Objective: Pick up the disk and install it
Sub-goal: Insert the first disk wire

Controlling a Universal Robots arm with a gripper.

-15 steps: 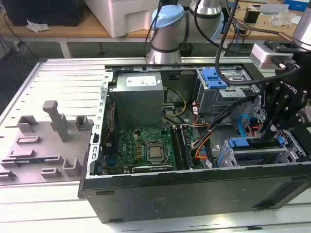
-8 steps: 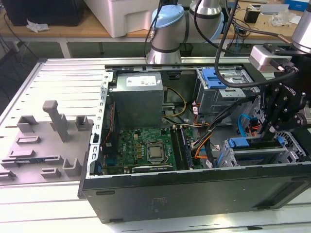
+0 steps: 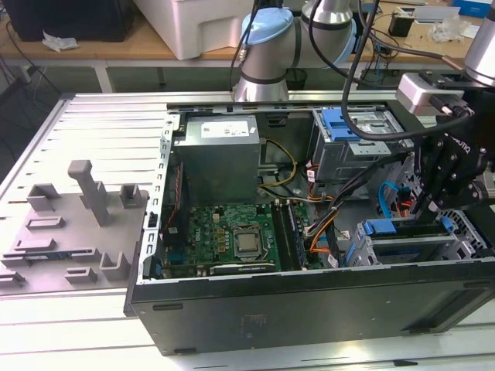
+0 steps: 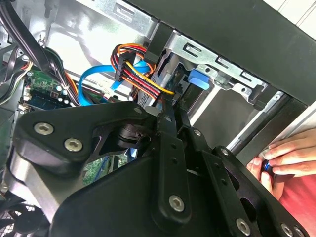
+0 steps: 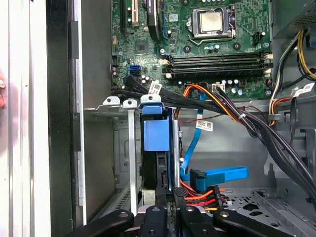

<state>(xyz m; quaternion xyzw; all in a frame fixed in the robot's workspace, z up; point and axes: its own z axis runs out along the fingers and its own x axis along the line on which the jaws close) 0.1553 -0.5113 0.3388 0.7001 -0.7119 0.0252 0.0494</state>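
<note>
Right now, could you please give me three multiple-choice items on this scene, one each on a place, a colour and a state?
1. In the exterior view, where is the gripper?
A. Over the drive cage at that view's right
B. Over the grey tray
C. Over the power supply

2. What colour is the disk's frame?
A. Red
B. Blue
C. Green

3. How is the computer case?
A. Closed
B. Open, board showing
C. Upside down

Answers:
1 A: the gripper hangs above the drive cage.
2 B: the disk has a blue frame in the first wrist view.
3 B: the computer case has no side panel on, and the board is bare.
</note>
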